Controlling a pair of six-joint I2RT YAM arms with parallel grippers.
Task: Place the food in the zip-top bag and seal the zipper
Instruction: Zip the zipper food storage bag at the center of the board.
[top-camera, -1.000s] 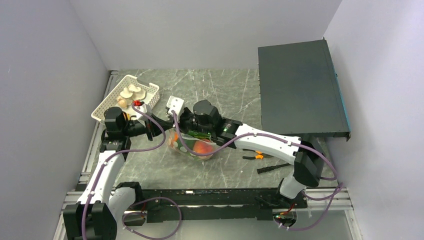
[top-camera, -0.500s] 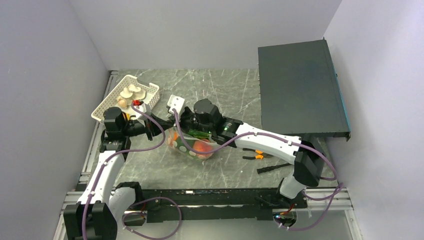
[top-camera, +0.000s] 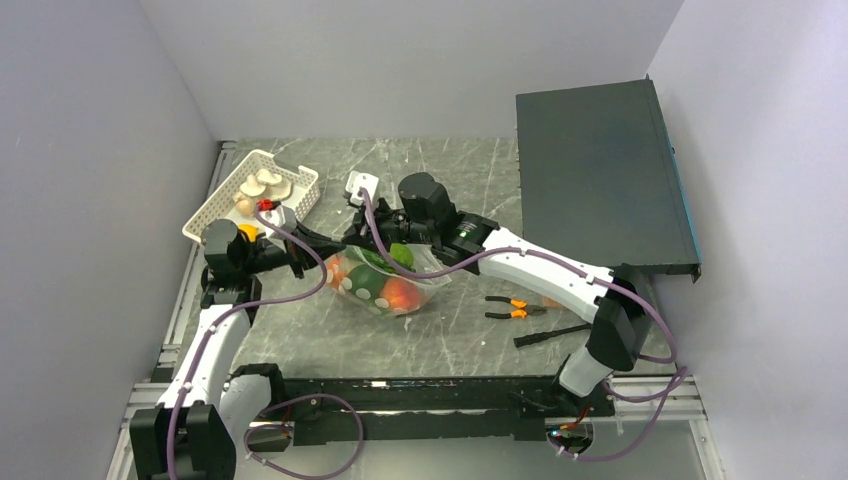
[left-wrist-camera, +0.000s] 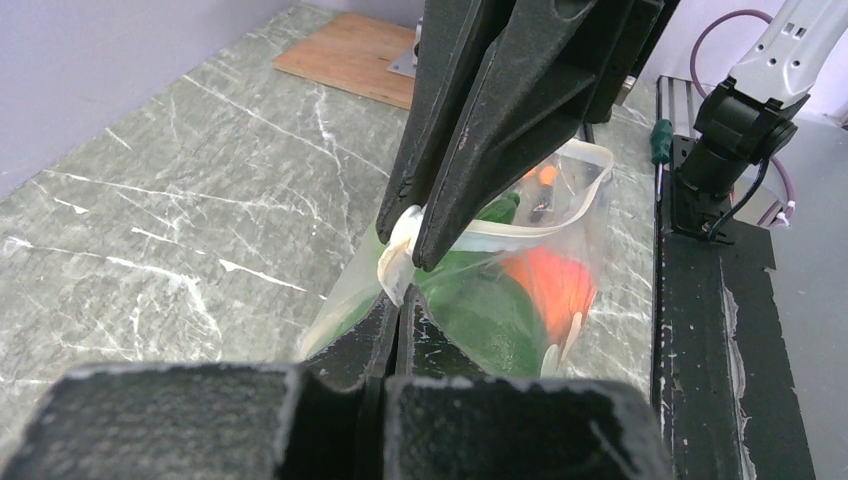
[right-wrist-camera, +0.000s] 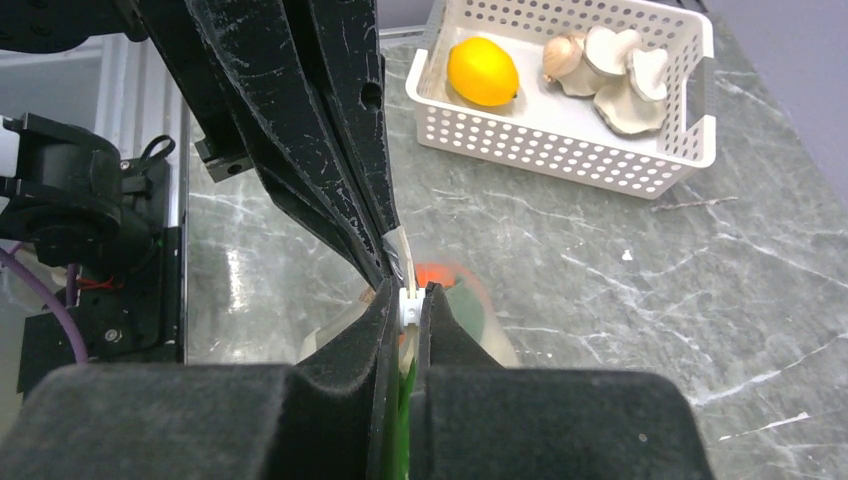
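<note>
The zip-top bag (top-camera: 388, 283) sits mid-table, its left end lifted, with a round green fruit (left-wrist-camera: 482, 315), a red-orange fruit (left-wrist-camera: 548, 282) and leafy green inside. My left gripper (left-wrist-camera: 400, 303) is shut on the bag's rim at its left end. My right gripper (right-wrist-camera: 407, 303) is shut on the whitish zipper (right-wrist-camera: 408, 300) right beside it, tip to tip with the left. In the top view the left gripper (top-camera: 320, 260) and right gripper (top-camera: 347, 244) meet over the bag's left corner. A yellow citrus (right-wrist-camera: 482, 72) and pale mushrooms (right-wrist-camera: 608, 68) lie in the basket.
A white slotted basket (top-camera: 298, 188) stands at the back left. A large black box (top-camera: 600, 180) fills the back right. Orange-handled pliers (top-camera: 515, 312) and a black tool (top-camera: 545, 335) lie right of the bag. A wooden board (left-wrist-camera: 345, 60) shows in the left wrist view.
My right gripper has risen and swung toward the back, drawing the bag's rim up. The bag now stands taller and its fruit shows more. My left gripper stayed about where it was.
</note>
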